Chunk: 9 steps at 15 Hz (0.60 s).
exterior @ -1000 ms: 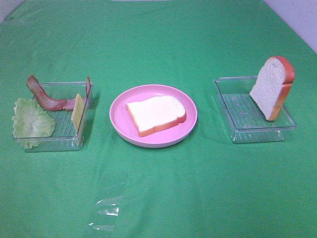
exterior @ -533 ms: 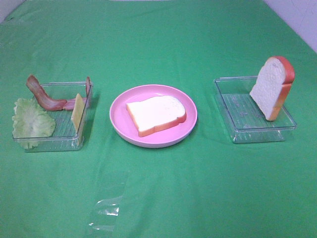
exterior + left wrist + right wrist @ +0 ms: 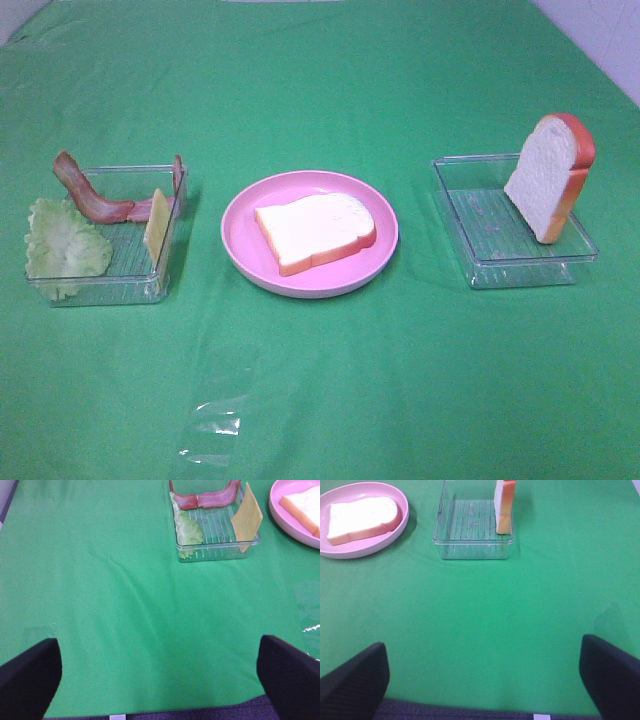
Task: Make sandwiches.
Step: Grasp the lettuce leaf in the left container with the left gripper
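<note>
Nothing moved: 1 bread slice flat on pink plate.

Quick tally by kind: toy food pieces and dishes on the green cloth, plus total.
bread slices: 2
lettuce leaf: 1
bacon strips: 2, as far as the views show
cheese square: 1
pink plate: 1
clear trays: 2
Total: 9

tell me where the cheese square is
In the exterior high view, the cheese square leans on edge inside the left clear tray, at its wall nearest the pink plate, beside the bacon.
</note>
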{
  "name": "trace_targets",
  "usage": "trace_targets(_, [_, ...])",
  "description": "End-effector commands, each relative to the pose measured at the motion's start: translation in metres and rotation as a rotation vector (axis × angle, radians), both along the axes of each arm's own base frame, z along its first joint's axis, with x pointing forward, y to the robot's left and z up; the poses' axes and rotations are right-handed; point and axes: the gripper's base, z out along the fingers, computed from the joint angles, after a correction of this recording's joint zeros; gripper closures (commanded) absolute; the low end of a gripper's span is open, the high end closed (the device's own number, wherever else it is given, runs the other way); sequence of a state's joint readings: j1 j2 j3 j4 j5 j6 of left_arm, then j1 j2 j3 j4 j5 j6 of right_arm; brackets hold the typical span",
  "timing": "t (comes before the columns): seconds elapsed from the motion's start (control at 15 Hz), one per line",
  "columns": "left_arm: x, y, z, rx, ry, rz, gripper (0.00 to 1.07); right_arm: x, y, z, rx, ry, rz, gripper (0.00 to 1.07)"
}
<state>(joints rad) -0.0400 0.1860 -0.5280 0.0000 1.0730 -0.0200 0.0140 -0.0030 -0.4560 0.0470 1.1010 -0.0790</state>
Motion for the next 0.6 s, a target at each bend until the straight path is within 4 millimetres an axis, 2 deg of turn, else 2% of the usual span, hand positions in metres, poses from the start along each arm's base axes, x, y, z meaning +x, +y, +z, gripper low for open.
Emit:
trace_targets(0.07, [0.021,-0.001,0.015,-0.009,-0.038,0.008,0.09,-0.004,0.000,-0.001,-0.006,-0.032,0.005,0.08])
trace_targets(0.2, [0.040,-0.001,0.020,-0.008,-0.057,0.007,0.09,-0.004,0.000,-0.001,-0.006,-0.032,0.005,0.08])
trace_targets(0.33, [0.068,-0.002,0.018,0.020,-0.037,-0.012,0.09,-0.004,0.000,-0.001,-0.006,-0.032,0.005,0.08])
trace_targets(0.4, [0.101,-0.004,0.008,0.030,0.028,-0.020,0.09,-0.004,0.000,-0.001,-0.006,-0.032,0.005,0.08])
trace_targets(0.6, [0.153,-0.006,-0.016,0.035,0.185,-0.022,0.09,-0.004,0.000,-0.001,-0.006,-0.032,0.005,0.08])
